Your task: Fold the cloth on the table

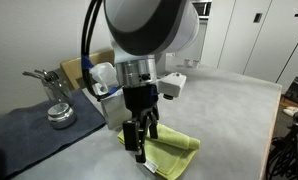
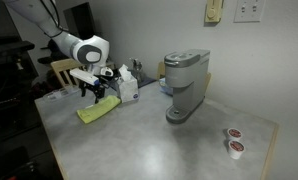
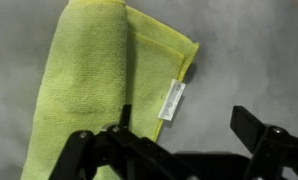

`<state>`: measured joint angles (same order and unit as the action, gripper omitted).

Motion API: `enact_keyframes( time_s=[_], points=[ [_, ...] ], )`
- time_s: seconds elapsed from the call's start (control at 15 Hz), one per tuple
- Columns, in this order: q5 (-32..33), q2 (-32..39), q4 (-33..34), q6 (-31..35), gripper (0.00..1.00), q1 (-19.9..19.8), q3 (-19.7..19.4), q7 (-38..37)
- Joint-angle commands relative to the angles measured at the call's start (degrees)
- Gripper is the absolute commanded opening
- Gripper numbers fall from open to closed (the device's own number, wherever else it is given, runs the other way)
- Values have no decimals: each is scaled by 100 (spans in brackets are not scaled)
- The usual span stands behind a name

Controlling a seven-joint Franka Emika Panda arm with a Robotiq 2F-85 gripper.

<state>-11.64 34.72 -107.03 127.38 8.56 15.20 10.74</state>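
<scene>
**Wrist view, with both exterior views.** My black two-fingered gripper stands spread and pinches nothing, poised just above the thin, soft lime-green rectangular cloth. One finger hangs over the fabric. The other hangs over the bare, matte light-grey table, just beyond the cloth's stitched hem.

The cloth lies flat beneath and ahead of my gripper and is already doubled. An upper layer covers part of the lower one, leaving a strip of hem and the small white tag exposed between my fingers. I judge that one fold is done, and that the spread lets me straddle this free edge so that closing would catch it for a further fold.

In an exterior view my gripper points down at a tilt, not square over the fabric. The dark grey mat bearing a metal vessel lies off to one side of my gripper. The grey coffee machine stands well apart from it.
</scene>
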Motion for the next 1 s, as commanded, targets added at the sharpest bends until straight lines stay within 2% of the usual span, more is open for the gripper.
enact_keyframes(
  time_s=[0.0,0.33,0.93],
  points=[
    [-249,60,154,-271,100,-172,88,311],
    [-217,-152,55,-230,100,-154,27,270],
    [42,-982,-347,-193,100,-77,-184,105]
  ],
)
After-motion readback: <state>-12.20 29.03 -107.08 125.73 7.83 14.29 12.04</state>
